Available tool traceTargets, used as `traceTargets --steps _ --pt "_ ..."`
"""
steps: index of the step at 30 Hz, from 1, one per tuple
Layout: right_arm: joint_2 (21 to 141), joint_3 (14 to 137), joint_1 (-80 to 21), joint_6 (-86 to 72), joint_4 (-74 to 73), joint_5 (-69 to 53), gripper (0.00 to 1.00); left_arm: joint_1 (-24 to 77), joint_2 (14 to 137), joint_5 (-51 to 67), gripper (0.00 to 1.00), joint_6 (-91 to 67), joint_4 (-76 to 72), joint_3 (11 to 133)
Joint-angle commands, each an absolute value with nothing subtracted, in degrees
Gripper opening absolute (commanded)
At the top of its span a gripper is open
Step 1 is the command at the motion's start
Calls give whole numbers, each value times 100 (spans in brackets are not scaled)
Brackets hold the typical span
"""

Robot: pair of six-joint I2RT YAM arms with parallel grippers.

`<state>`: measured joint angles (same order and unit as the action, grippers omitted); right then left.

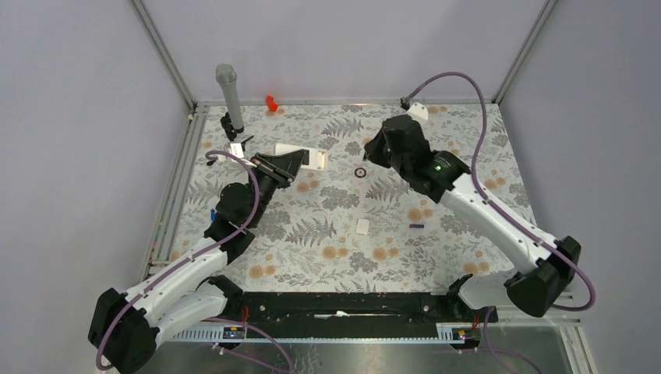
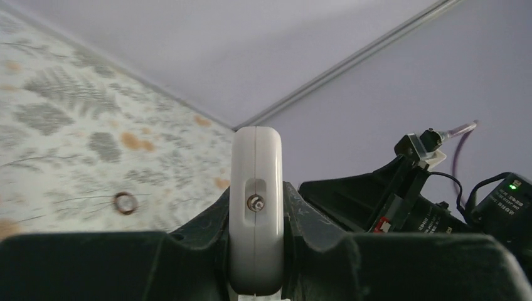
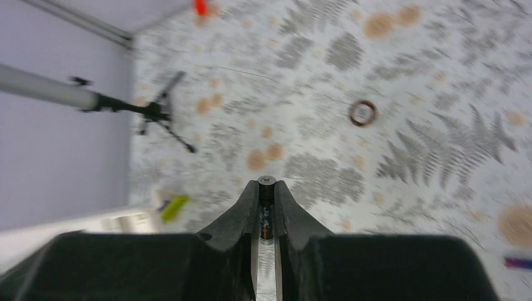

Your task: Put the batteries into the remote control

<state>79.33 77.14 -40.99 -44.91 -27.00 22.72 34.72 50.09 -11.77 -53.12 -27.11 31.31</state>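
The remote (image 2: 255, 188) sits edge-on, pinched in the left hand (image 1: 290, 164), far left over the tabletop (image 1: 327, 249). The right hand (image 3: 266, 191) pinches the dark battery (image 3: 266, 219). Best to square it with the remote's end recess and ease in. The purple battery (image 1: 417, 226) lies near right.

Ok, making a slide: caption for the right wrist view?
Right gripper pinching the dark battery above the fern-print table, brown ring ahead.
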Motion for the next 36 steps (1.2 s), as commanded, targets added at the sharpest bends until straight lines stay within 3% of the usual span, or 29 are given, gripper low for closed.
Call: traceTargets --steps 1,10,27,36 --pt "7587 7926 -4137 -4065 -1772 1611 10 3416 5307 -625 0 -6345 -4891 2973" --pt "7236 7505 -4156 -4047 -77 928 10 3349 5822 -455 0 -7268 -6018 2678" --pt "7675 7451 -4851 -2700 787 911 11 3315 5588 -816 0 -7472 -5678 2641" --pt "7654 7121 -4869 -2775 1253 994 13 3272 6195 -808 0 -8224 -6523 2490"
